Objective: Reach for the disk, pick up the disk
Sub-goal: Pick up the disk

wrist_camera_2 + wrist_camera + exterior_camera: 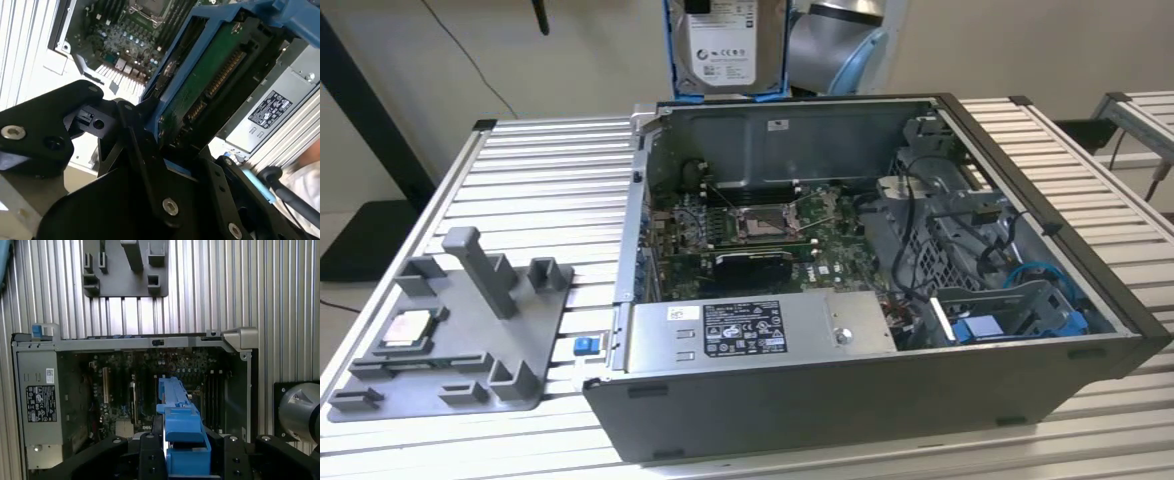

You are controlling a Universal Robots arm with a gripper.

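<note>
Black gripper (165,150) fingers are clamped on the disk (200,95), pinching its blue side rails in both wrist views. High up in the exterior view, the disk (727,50) hangs upright in the air, above the back edge of the open computer case (881,400). It touches nothing below. All around the case lies the ribbed metal table (534,180).

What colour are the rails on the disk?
Bright blue, clearest on the disk in the second wrist view.
</note>
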